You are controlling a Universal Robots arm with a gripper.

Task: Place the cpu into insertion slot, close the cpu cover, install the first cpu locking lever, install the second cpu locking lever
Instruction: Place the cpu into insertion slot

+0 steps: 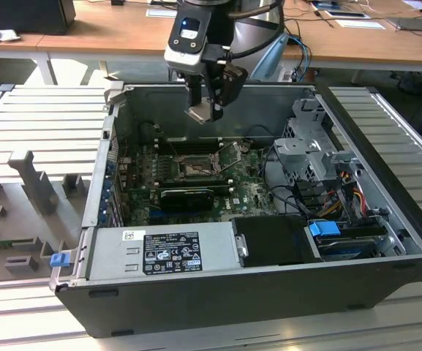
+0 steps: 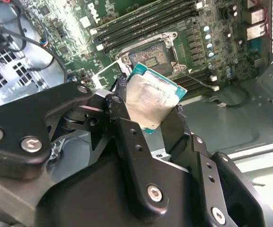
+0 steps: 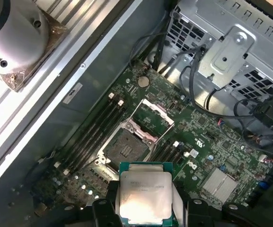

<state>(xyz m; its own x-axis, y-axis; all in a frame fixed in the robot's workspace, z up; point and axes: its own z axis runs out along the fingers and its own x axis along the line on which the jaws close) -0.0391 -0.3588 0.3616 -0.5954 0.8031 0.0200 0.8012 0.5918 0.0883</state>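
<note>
- Wooden desks (image 1: 86, 36) fill the background, and a ribbed grey surface (image 1: 42, 117) carries the open computer case (image 1: 196, 300).
- Inside the case we see a green circuit board (image 1: 247, 194) surrounding the insertion slot (image 1: 194, 170).
- Our gripper (image 1: 207, 110) hangs above the insertion slot, well apart from it. Its black fingers (image 2: 127, 132) are drawn in against two opposite edges of the cpu, clamping it, and touch nothing else.
- In the first wrist view the cpu cover (image 3: 156, 108), a thin grey frame with a cut-out centre, stands swung up just beside the insertion slot (image 3: 126, 147), leaving the dark square socket bare.
- We see the cpu (image 2: 150, 97) as a flat square chip with a pale silvery-tan lid and a green rim. It is held tilted, high over the insertion slot (image 2: 150, 56).
</note>
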